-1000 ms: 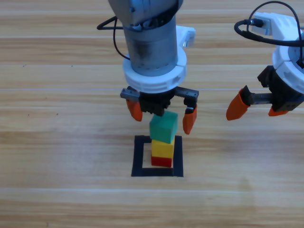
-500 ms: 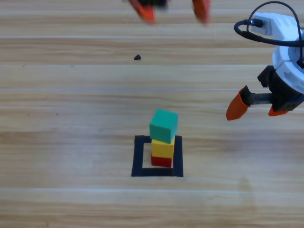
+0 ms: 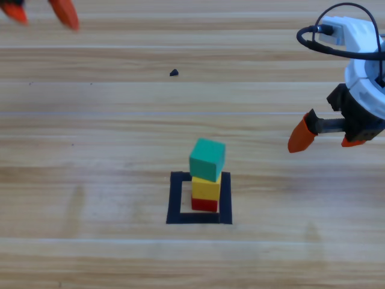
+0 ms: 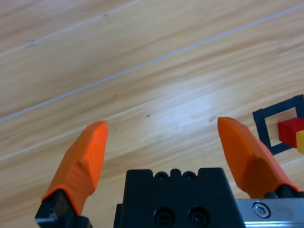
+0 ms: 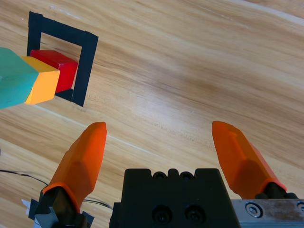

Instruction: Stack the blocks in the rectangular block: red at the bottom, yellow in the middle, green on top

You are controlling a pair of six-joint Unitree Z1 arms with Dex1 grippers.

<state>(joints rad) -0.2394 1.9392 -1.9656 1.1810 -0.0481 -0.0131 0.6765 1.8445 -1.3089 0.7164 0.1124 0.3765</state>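
Observation:
Inside the black tape rectangle stands a stack of three cubes: the red cube at the bottom, the yellow cube on it, the green cube on top, turned a little. My left gripper is open at the top left corner, far from the stack. Its wrist view shows the tape rectangle, the red cube and a sliver of the yellow cube at the right edge. My right gripper waits open at the right edge. Its wrist view shows the stack: red cube, yellow cube, green cube.
A small dark speck lies on the wooden table behind the stack.
My left gripper let go of the green cube, rose away from the stack and swung to the top left corner. The stack and the right arm have not moved.

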